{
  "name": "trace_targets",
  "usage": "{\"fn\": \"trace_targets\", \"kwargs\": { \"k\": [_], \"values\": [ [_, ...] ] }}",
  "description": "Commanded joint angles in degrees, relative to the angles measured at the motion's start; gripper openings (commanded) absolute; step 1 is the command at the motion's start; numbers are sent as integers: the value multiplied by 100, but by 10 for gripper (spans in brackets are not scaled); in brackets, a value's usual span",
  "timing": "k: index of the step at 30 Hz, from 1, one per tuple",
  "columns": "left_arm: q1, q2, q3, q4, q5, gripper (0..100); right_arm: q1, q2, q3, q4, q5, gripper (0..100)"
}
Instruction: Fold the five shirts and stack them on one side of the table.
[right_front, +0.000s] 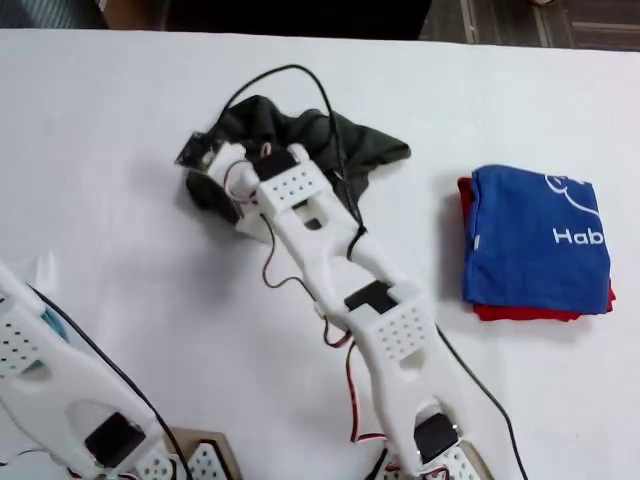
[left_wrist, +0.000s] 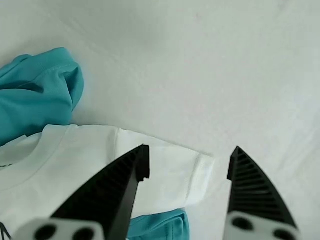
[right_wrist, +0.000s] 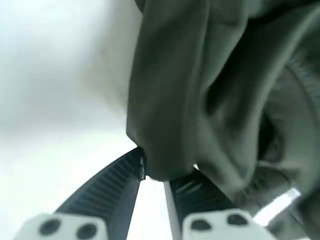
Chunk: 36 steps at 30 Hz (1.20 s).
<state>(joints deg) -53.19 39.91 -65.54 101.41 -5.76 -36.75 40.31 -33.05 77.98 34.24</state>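
Observation:
A crumpled dark grey shirt (right_front: 365, 148) lies at the back middle of the white table (right_front: 110, 110). My right gripper (right_wrist: 167, 172) is shut on a fold of this dark shirt (right_wrist: 200, 90); in the high view the right gripper (right_front: 212, 170) sits at the shirt's left end. My left gripper (left_wrist: 190, 155) hangs open with nothing between its fingers, just above the sleeve of a white shirt (left_wrist: 75, 165) that lies over a teal shirt (left_wrist: 35, 95). The left arm (right_front: 60, 385) is at the table's front left corner.
A folded blue shirt (right_front: 535, 240) lies on top of a folded red shirt (right_front: 520, 313) at the right side of the table. Cables trail along the right arm (right_front: 390, 330). Bare tabletop stretches across the left and back.

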Motion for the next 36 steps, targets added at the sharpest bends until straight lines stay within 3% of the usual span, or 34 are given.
{"fn": "trace_targets", "kwargs": {
  "k": [1, 8, 17, 22, 31, 36],
  "values": [
    [132, -422, 382, 62, 26, 275, -251, -1015, -703, 734, -26, 22],
    [220, -422, 892, 44, 26, 275, -787, -2149, -1064, 1675, -70, 22],
    [176, -440, 892, 53, 18, 275, -1367, -3108, -1011, 1727, -993, 22],
    [167, -440, 892, 53, 26, 275, -857, -2466, -668, 1420, -1002, 22],
    [149, -440, 892, 62, 18, 275, 295, -303, -53, -637, -993, 22],
    [149, -431, 892, 62, 9, 275, 585, 84, -598, -180, -1020, 33]
  ]
}}
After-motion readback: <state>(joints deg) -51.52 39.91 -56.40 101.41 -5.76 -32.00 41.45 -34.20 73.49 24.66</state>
